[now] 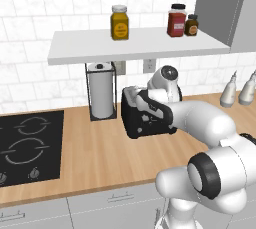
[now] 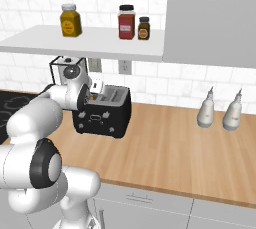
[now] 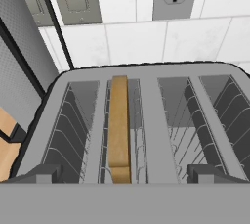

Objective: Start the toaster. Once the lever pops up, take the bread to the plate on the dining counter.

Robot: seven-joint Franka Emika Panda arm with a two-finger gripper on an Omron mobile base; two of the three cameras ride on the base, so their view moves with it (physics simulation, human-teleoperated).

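End effector hovers right above the toaster, fingers spread wide, nothing held. Toaster is black and boxy with a silver top, four slots with wire racks inside, small knobs on its front. Bread stands upright in the second slot from the left, thin tan-brown slice seen edge-on, top about level with the slot rim. Toaster sits on the wood table near the tiled wall, just beside a paper towel roll
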